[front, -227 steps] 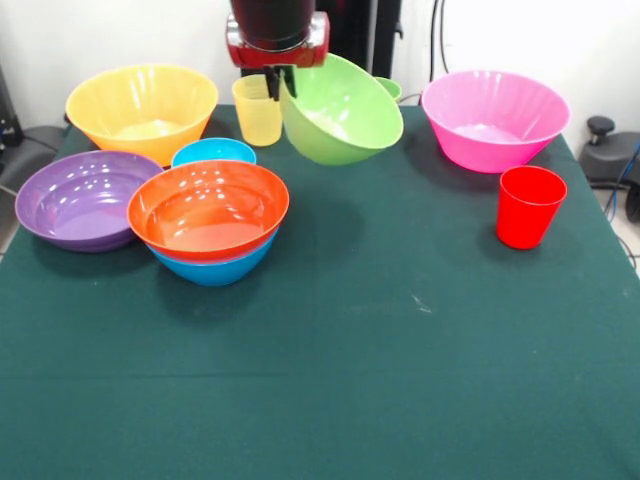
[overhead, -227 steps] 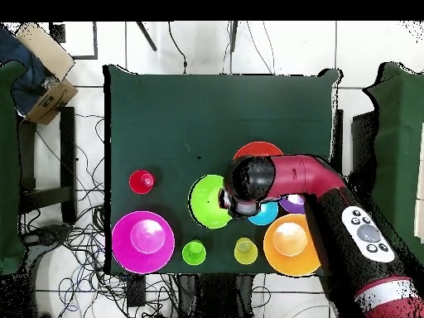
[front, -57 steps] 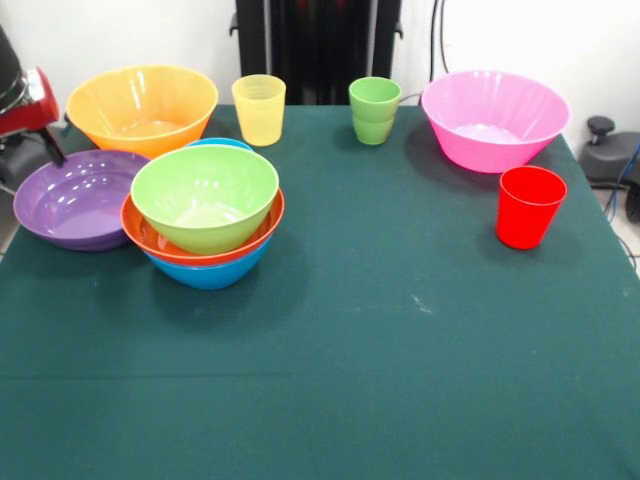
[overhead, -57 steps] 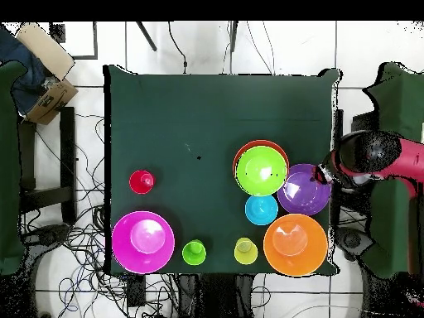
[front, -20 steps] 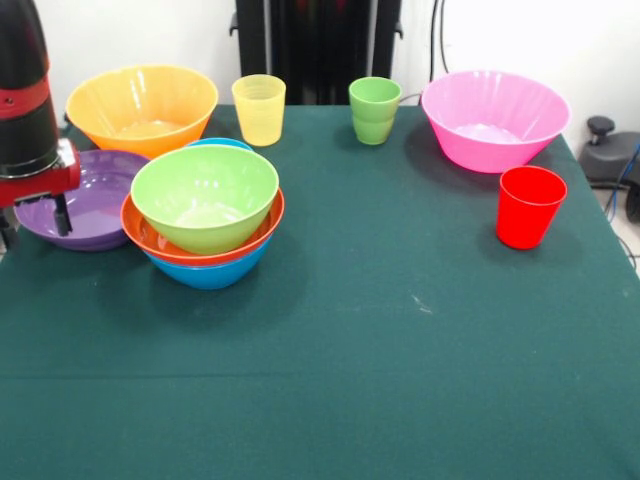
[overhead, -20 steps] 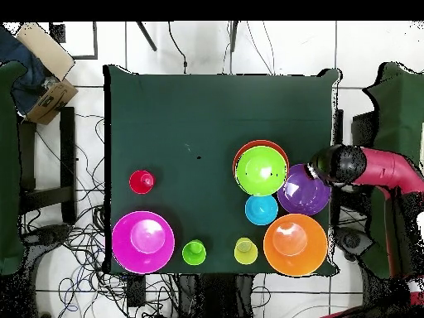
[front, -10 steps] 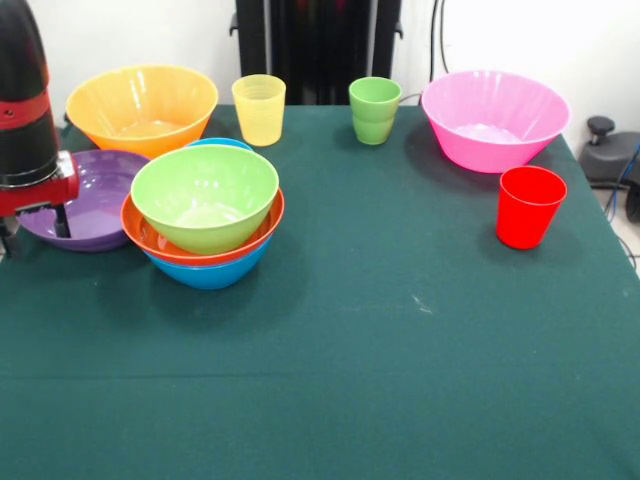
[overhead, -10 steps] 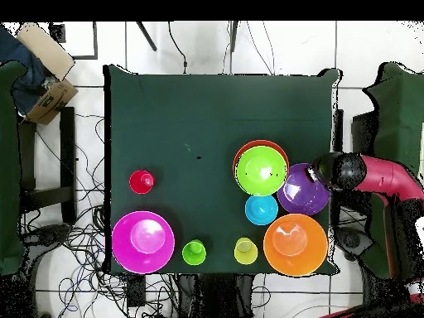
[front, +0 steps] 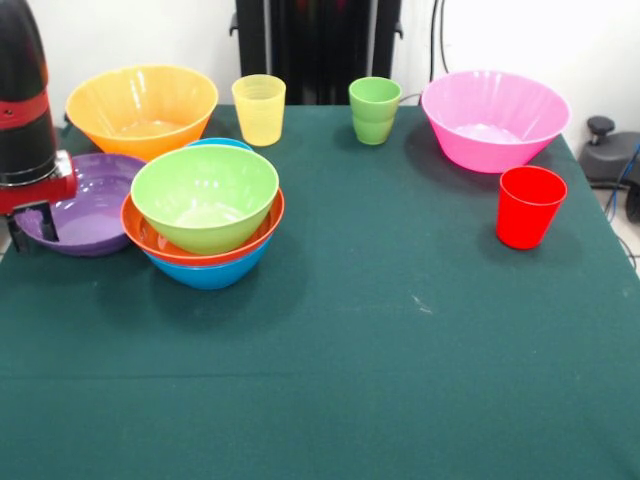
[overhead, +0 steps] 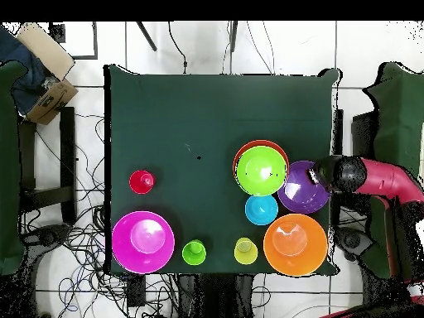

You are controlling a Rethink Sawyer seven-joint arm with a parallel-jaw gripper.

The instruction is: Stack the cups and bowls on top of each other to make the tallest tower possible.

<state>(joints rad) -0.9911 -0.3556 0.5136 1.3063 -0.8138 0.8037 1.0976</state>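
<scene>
My gripper (front: 32, 230) stands at the left rim of the purple bowl (front: 85, 200), one finger inside and one outside, partly open around the rim; in the overhead view it (overhead: 319, 175) is at that bowl's (overhead: 300, 189) right edge. Beside it the green bowl (front: 205, 195) sits nested in the red-orange bowl (front: 150, 232), which sits in the big blue bowl (front: 212, 272): this is the tower. The small blue bowl (front: 215, 146) stands behind the tower. The yellow-orange bowl (front: 142, 108) and pink bowl (front: 495, 118) stand at the back. The yellow cup (front: 259, 110), green cup (front: 374, 110) and red cup (front: 528, 206) stand upright and apart.
Black stands and cables lie behind the table's far edge. The table's left edge (front: 12, 245) runs just beside my gripper. Cardboard boxes (overhead: 41, 70) sit off the table in the overhead view.
My gripper has sunk a little at the purple bowl's rim and its fingers have come closer together around it. The green bowl has gone from my gripper into the tower. The cups have not moved.
</scene>
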